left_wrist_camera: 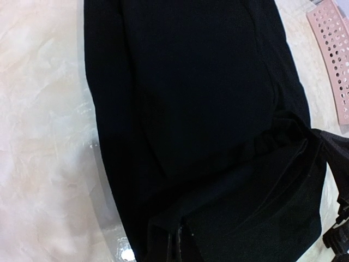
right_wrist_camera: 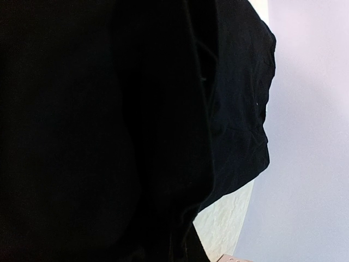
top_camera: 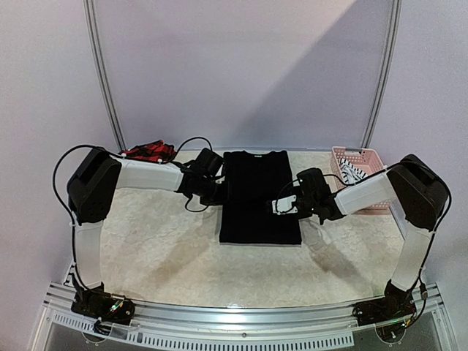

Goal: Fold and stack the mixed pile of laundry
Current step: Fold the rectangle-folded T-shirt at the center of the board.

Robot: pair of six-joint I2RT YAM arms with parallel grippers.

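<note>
We hold the black T-shirt (top_camera: 259,208), lying as a narrow rectangle in the middle of the table (top_camera: 168,248), with the left gripper (top_camera: 217,191) clamped on its left edge and the right gripper (top_camera: 287,205) on its right, apparently so both sides lift together for an even fold.

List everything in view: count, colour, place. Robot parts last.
black cloth T-shirt: one, black, folded into a long strip at the table's middle.
red-and-black plaid cloth: one, bunched at the far left.
pink perforated plastic basket: one, pink, far right.
black-and-white striped garment: one, inside the basket.
cream marbled table: one, under everything.
left gripper: one, black, jaws shut at the T-shirt's left edge.
right gripper: one, black, jaws shut at its right edge.
</note>
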